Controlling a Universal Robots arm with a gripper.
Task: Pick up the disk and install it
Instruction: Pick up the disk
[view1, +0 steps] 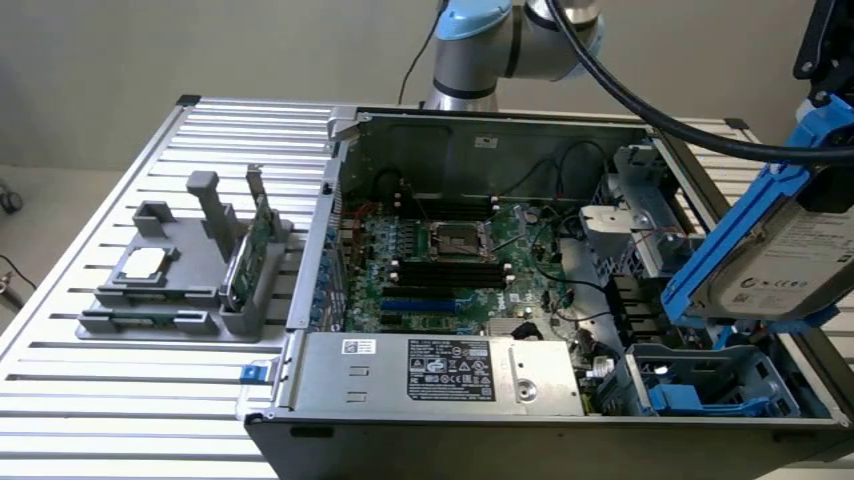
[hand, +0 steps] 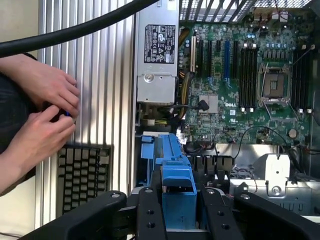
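Above the open computer case (view1: 454, 125), at the exterior view's right, the disk (view1: 787, 255) is held clear of the chassis. It is steeply tilted, with its white label turned outward and its blue rails along its edges. In the wrist view the gripper (hand: 182, 215) is seen closed on the disk's blue carrier end (hand: 172, 170), with a black finger (hand: 150, 215) pressed to each side.

The disk hangs over the corner of the case where a grey drive bay (view1: 701, 385) with a blue insert stands open. No contact with the bay is seen. The pick-up is judged complete, and the carry toward the bay is judged to be the step in hand.

Installation is judged to call for the tilt to be taken out, the rails to be lined up with the bay's guides, and the nearby cables (view1: 577, 300) to be cleared.

A person's hands (hand: 47, 87) are seen over the slatted table (hand: 107, 75) beside the case, just above a keyboard (hand: 82, 175).
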